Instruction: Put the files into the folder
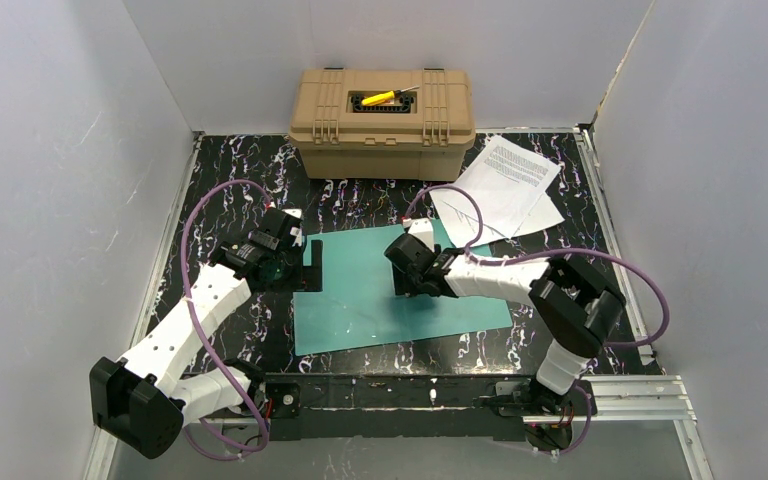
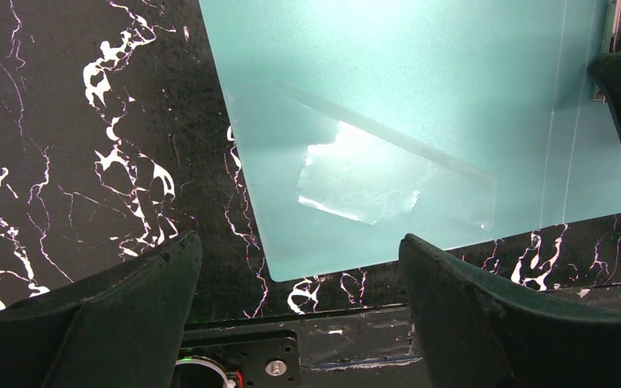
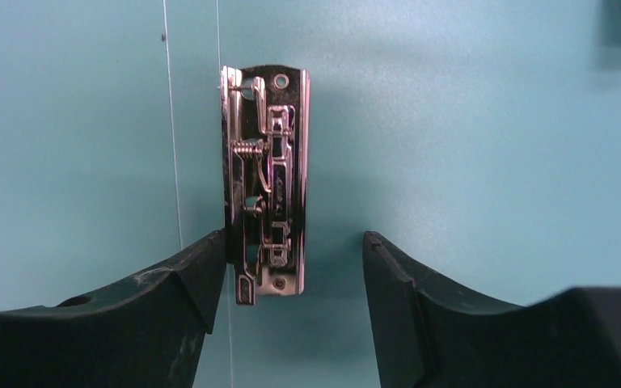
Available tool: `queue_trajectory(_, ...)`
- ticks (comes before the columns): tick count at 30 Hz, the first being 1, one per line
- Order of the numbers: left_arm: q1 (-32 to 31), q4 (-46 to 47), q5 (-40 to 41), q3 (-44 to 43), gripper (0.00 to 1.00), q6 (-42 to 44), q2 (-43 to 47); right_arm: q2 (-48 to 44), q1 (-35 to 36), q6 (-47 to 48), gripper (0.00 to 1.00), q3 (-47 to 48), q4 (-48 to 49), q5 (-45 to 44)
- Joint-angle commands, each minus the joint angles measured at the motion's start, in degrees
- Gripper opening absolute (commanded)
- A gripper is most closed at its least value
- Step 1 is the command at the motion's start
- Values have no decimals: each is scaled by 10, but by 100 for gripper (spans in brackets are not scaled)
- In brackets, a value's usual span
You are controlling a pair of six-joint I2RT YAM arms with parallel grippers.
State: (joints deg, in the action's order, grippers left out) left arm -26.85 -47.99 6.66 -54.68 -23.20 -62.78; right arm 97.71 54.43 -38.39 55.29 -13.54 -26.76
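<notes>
Lying open at frame centre, the teal folder [image 1: 360, 300] has the right gripper [image 3: 293, 255] spread around its metal clip [image 3: 265, 178] and the left gripper [image 2: 297, 249] spread over its left edge, while the files [image 1: 505, 185] rest at upper right, beside the tan case [image 1: 382, 125].

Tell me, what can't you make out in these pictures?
- Top view: print on the papers is too small to read; their overlap hides how many sheets.
- Top view: the right arm covers the folder's metal clip.
- Top view: the yellow item on the tan case is too small to identify.
- Left wrist view: that clip is cut off by the top-right edge.
</notes>
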Motion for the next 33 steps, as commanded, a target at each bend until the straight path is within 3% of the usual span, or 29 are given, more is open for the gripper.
queue_trajectory(1, 0, -10, 6, 6, 91, -4, 14, -55, -1, 20, 72, 34, -83, -12)
queue_trajectory(10, 0, -8, -2, 5, 92, -3, 14, -170, -16, 63, 86, 51, -153, -109)
queue_trajectory(16, 0, -6, -7, 5, 92, -2, 14, -226, -92, 99, 98, 36, -147, -131)
queue_trajectory(23, -1, -6, -9, 5, 92, -2, 13, -226, -224, 117, 99, 27, -105, -66)
queue_trajectory(33, -1, -6, -11, 6, 92, 0, 17, -115, -376, 102, 99, 48, -36, 40)
